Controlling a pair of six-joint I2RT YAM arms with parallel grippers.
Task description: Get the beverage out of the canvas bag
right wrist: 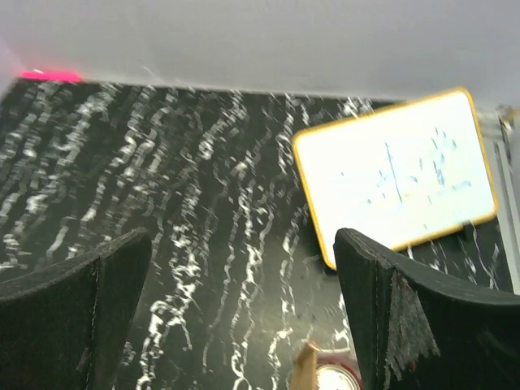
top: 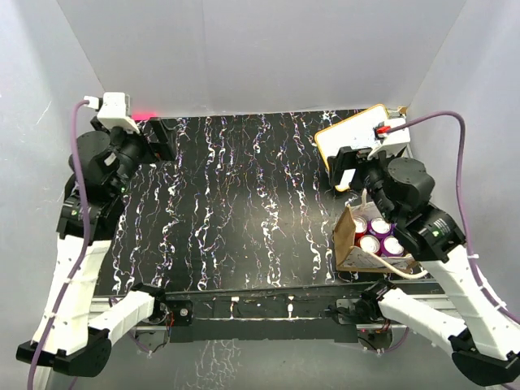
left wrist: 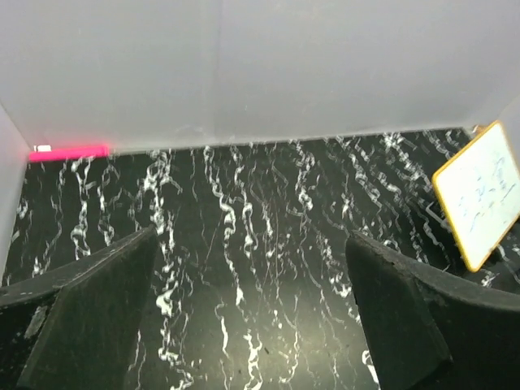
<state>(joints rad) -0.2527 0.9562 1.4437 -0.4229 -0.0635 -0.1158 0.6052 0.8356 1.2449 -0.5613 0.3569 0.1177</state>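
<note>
Surfaces and finishes, far wall to near edge.
We note the table point(top: 244, 203) as a smooth black sheet, white-veined like marble and faintly glossy. The canvas bag point(top: 346, 236) looks like matt tan cloth; the cans point(top: 380, 227) show shiny metal tops. White board point(right wrist: 394, 175): glossy face, smooth yellow frame. Right gripper point(right wrist: 242, 244) fingers point(right wrist: 406, 317) are matt black and scuffed grey; left gripper point(left wrist: 252, 244) fingers point(left wrist: 97, 317) are matt black. Walls point(top: 260, 49) are matt white.

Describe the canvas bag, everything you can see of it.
The canvas bag is a small boxy tan tote, standing upright and open on the black marbled table, near its right edge, partly under the right arm. A cream handle loops off its near side. Can tops, red and purple, show inside. The right gripper hangs open beyond it, apart.
</note>
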